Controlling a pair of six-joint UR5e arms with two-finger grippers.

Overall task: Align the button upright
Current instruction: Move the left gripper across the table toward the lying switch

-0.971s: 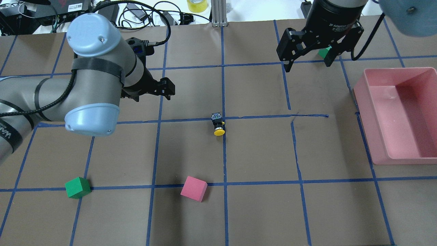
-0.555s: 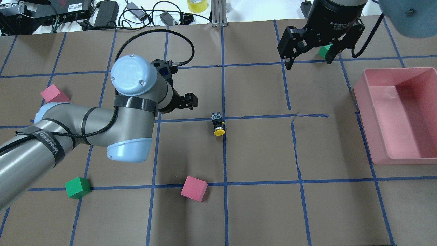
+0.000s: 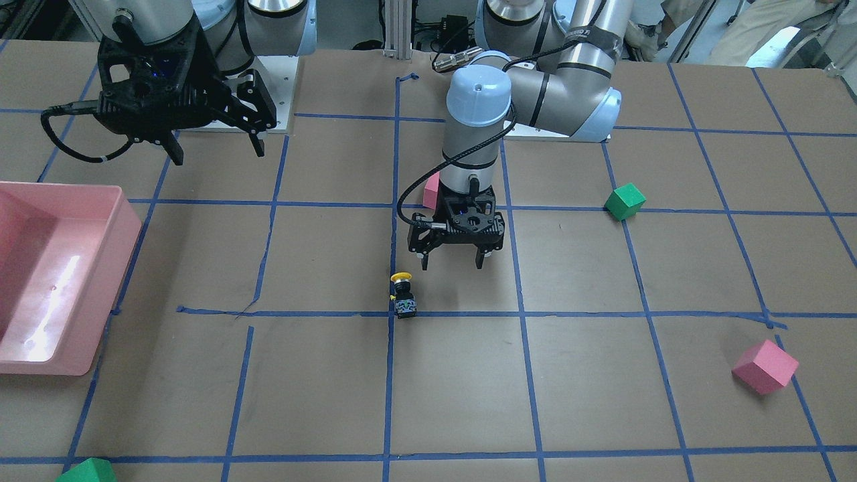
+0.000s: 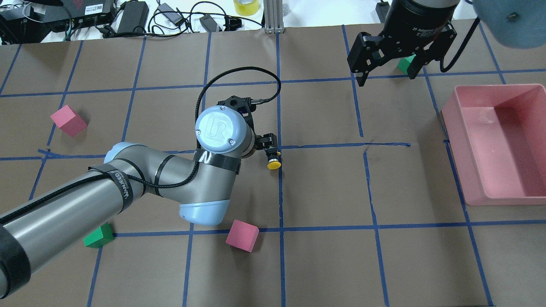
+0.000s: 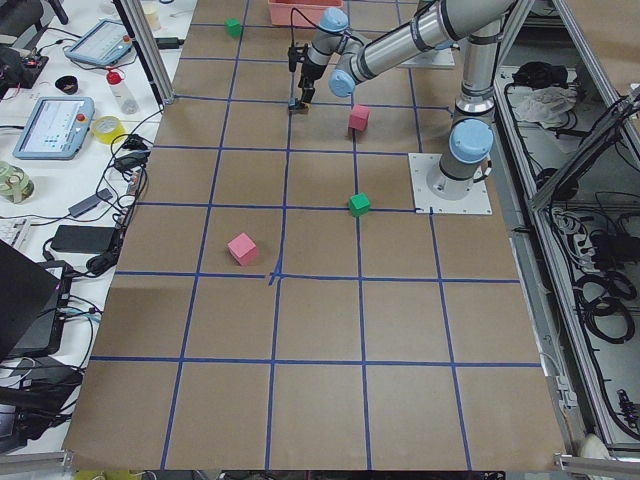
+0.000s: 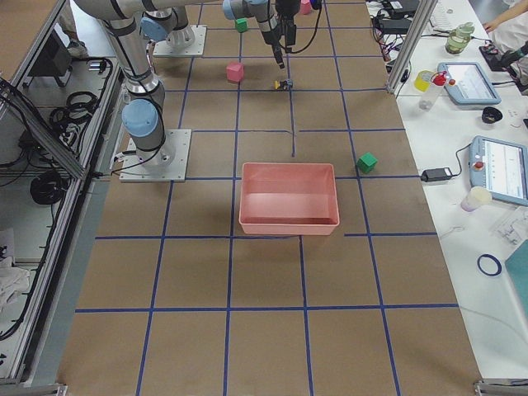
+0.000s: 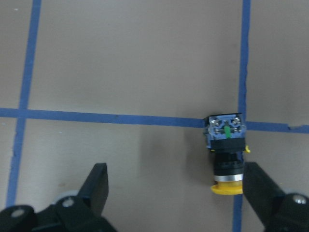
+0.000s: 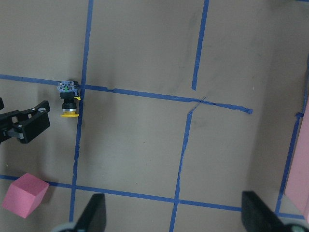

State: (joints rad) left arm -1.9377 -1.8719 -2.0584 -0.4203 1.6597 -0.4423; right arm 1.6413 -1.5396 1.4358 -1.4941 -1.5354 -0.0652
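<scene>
The button (image 3: pixel 404 295) lies on its side on a blue tape line at the table's middle, with its yellow cap (image 4: pixel 273 163) toward the robot. It also shows in the left wrist view (image 7: pixel 226 154) and the right wrist view (image 8: pixel 68 99). My left gripper (image 3: pixel 452 262) is open and empty and hovers just beside the button. In the left wrist view the button sits close to the right-hand finger (image 7: pixel 260 191). My right gripper (image 4: pixel 387 79) is open and empty, high over the far right of the table.
A pink bin (image 4: pixel 469 170) stands at the right edge. Pink cubes (image 4: pixel 242 235) (image 4: pixel 68 121) and green cubes (image 4: pixel 99 236) (image 4: pixel 405 64) lie scattered around. Cables and gear lie beyond the far edge.
My left arm has swung right and down from the table's left side, so its open gripper is now beside the button. The button and the right arm have not moved.
</scene>
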